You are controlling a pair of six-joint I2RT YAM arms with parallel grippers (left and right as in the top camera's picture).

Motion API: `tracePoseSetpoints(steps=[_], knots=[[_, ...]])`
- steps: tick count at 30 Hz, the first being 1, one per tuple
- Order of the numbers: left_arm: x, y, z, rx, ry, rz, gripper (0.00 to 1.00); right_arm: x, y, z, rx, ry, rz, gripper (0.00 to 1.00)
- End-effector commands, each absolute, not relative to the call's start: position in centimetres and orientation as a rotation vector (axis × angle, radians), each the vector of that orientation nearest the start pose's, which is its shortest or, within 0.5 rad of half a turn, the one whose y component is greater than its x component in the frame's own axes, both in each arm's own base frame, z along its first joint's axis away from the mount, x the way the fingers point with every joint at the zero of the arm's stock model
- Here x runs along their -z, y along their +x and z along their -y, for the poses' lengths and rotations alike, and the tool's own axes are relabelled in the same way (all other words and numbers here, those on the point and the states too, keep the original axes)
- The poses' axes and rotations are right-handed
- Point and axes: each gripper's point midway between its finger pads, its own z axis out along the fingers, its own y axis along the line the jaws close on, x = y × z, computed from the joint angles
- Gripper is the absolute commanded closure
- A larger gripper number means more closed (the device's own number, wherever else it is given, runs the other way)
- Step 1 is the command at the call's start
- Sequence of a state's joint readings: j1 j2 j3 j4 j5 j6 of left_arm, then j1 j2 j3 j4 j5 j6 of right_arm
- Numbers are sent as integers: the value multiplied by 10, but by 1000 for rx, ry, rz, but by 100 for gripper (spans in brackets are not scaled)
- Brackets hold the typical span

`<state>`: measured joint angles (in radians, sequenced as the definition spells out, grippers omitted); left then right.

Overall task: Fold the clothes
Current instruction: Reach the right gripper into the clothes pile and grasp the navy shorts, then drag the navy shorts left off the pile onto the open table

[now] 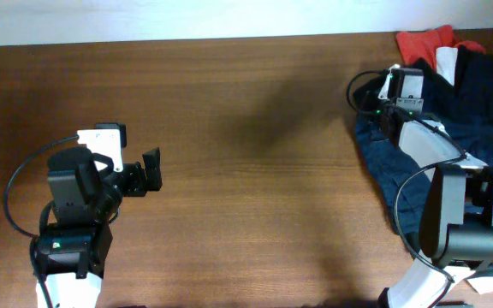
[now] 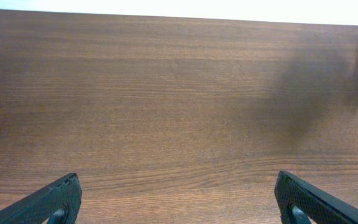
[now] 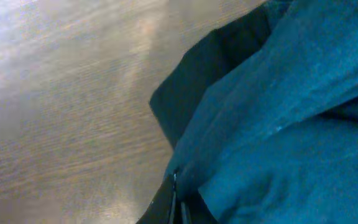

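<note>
Sprawling, rumpled dark navy clothes [image 1: 486, 94], softly creased.

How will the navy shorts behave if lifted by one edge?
Likely floppy: the navy shorts lie in soft crumpled folds, so they should sag. The cloth looks thin, so probably light. May drag the neighbouring red garment.

The clothes [image 1: 478, 94] lie at the far right of the surface [image 1: 246, 128], the right hand [image 1: 390, 109] over their left edge — the left hand [image 1: 150, 169] at near left, well apart.
</note>
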<state>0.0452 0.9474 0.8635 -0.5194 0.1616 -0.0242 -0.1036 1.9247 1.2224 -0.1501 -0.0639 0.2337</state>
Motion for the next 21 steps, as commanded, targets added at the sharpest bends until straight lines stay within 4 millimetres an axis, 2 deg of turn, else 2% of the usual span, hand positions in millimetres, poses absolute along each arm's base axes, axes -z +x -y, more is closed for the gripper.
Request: tracePoseSetpoints(steps=[1, 5, 8, 9, 12, 13, 16, 19, 20, 21], knots=[[-237, 319, 17, 187, 26, -2151, 1, -148, 514, 16, -207, 231, -2304, 96], [-237, 319, 17, 187, 26, -2151, 1, -254, 506, -6, -160, 137, -2245, 96], [-237, 319, 17, 187, 26, -2151, 1, -268, 492, -29, -196, 75, -2304, 96], [-237, 319, 17, 187, 27, -2151, 1, -265, 481, -49, -244, 24, -2349, 96], [-237, 319, 17, 187, 26, -2150, 1, -264, 473, -94, -363, -87, -2362, 96], [-237, 319, 17, 187, 26, -2150, 1, -270, 475, -118, -411, -116, -2327, 96], [-237, 319, 17, 187, 26, -2150, 1, -289, 484, -171, -478, -226, -2203, 96], [-237, 319, 17, 187, 27, -2149, 1, -291, 484, -228, -544, -342, -2128, 96], [-237, 319, 17, 187, 27, -2149, 1, -285, 481, -244, -549, -372, -2134, 77], [-237, 319, 17, 187, 27, -2149, 1, -277, 479, -251, -520, -391, -2147, 22]])
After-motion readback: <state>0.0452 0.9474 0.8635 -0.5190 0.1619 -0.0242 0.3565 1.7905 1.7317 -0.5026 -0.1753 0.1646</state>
